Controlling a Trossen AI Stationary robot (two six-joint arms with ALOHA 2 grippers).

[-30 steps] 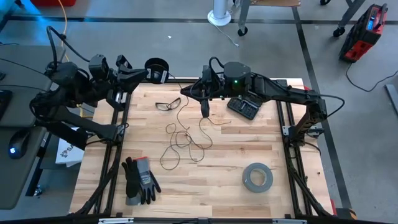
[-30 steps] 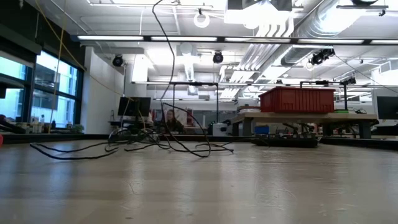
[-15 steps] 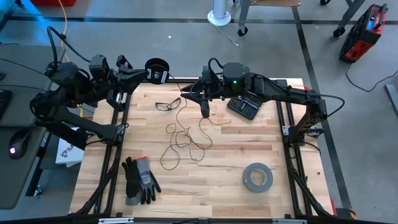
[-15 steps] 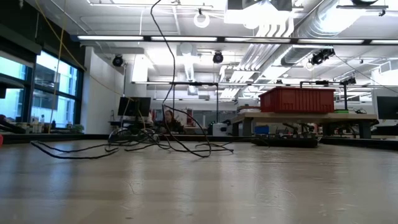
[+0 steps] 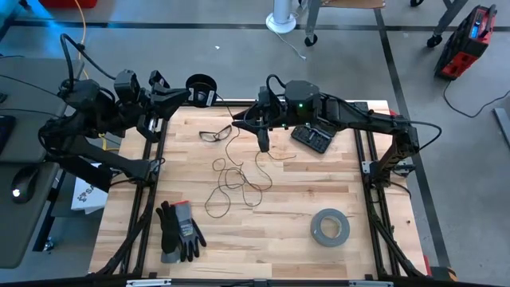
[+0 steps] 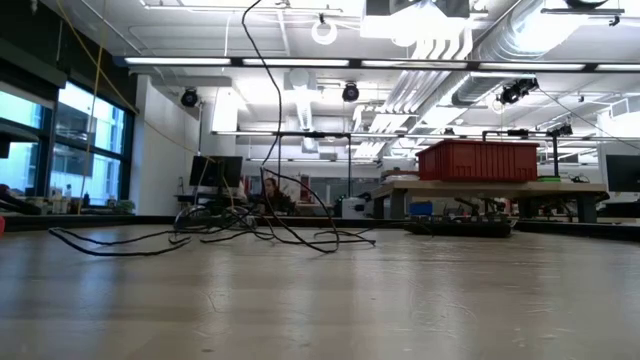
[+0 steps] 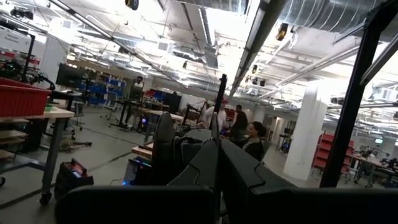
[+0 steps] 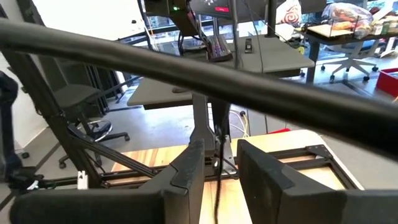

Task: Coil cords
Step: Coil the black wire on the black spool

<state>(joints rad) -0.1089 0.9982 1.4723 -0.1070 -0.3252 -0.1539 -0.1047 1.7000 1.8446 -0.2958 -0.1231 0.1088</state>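
Observation:
The cord is a thin dark wire. Most of it lies in a loose tangle on the table's middle, also seen in the low view. One strand rises from the tangle to my right gripper, which is open above the table's far part. The strand runs through the gap between its fingers. The small round black spool hangs just past the table's far edge. My left gripper is shut at the spool's side. My left gripper comes level from the table's left and meets the spool at its near left side. The shut fingers hide the place of contact. The spool is lifted clear, its round face up. My right gripper has the cord between its fingers; I cannot tell whether they touch it.
Safety glasses lie at the far left of the tabletop. A black case sits under my right arm. A grey tape roll lies near right and dark gloves near left. People stand in the room behind.
The strand hanging from my right gripper has swung a little. The tangle on the table stays where it was.

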